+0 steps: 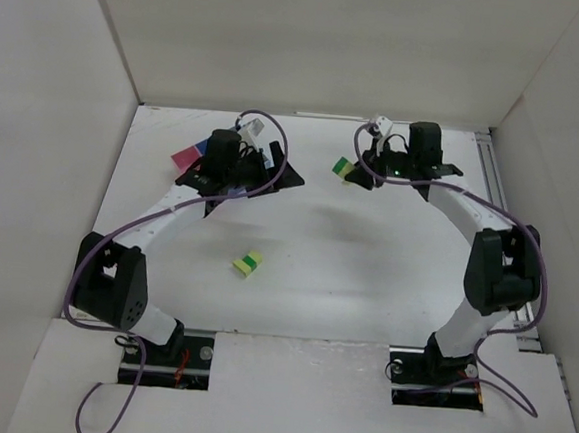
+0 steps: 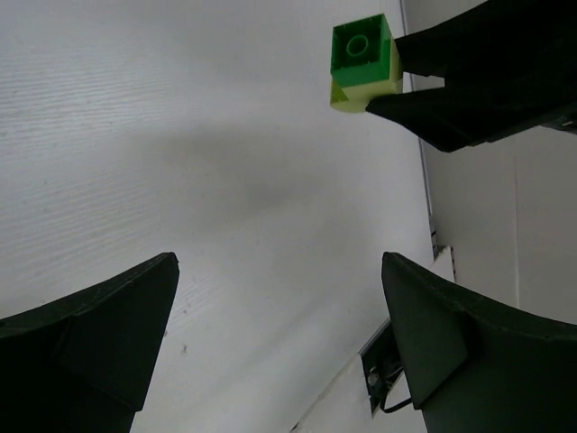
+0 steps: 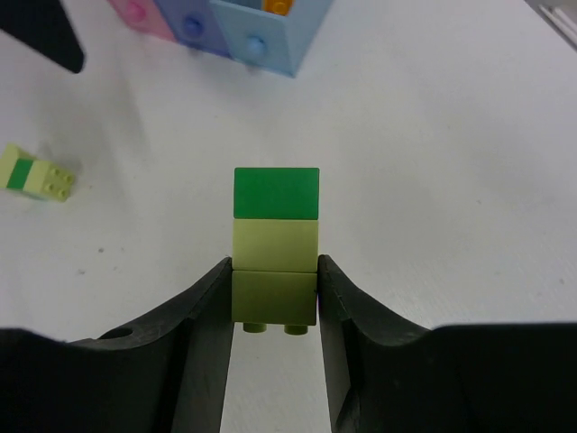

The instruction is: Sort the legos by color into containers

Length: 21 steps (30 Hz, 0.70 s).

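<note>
My right gripper [image 3: 275, 271] is shut on the lower lime brick of a stack of legos [image 3: 276, 216], dark green at the far end with two lime bricks behind it, held above the table. In the top view this stack [image 1: 344, 167] sits at the right gripper [image 1: 359, 172], at the back middle. It also shows in the left wrist view [image 2: 363, 68]. My left gripper [image 2: 279, 271] is open and empty, near the bins in the top view [image 1: 257, 186]. A pale yellow-with-green brick [image 1: 248, 263] lies on the table, also in the right wrist view [image 3: 36, 173].
The pink [image 3: 135, 13] and blue bins [image 3: 257, 36] stand clustered at the back left, partly hidden behind my left arm in the top view [image 1: 189, 153]. An orange brick [image 3: 278, 5] shows in the light blue bin. White walls enclose the table on three sides.
</note>
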Each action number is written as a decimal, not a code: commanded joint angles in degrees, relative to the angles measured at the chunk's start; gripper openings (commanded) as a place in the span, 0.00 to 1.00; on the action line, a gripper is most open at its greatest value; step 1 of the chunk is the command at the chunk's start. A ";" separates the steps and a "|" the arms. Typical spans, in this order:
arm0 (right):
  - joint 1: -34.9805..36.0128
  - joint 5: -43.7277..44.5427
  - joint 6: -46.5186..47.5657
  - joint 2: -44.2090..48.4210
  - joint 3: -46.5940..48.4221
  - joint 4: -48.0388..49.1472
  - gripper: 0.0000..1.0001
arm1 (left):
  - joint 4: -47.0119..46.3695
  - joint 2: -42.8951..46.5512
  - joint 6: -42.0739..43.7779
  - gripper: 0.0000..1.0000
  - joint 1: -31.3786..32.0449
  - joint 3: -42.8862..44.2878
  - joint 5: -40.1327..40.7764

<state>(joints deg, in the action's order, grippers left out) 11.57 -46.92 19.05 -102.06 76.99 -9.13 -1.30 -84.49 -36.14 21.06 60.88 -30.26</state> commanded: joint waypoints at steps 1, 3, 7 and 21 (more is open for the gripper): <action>2.04 -6.16 8.89 4.23 -5.95 2.71 0.00 | -3.80 3.53 0.90 0.94 2.14 0.03 -2.35; 2.75 -7.83 10.74 6.60 -7.64 1.93 0.00 | -2.75 4.15 3.51 0.94 3.80 0.03 -2.35; 5.73 -10.73 17.23 9.25 -7.74 -5.09 0.00 | -2.13 5.38 6.51 1.00 8.11 1.25 -1.89; 16.63 -10.04 21.73 21.20 -11.95 -7.66 0.00 | -4.67 10.47 5.65 0.90 9.44 -3.84 -7.79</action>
<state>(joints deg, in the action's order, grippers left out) 26.76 -55.31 38.85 -82.37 66.24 -17.50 -2.81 -77.69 -30.33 30.63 58.83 -35.42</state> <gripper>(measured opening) 0.437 0.916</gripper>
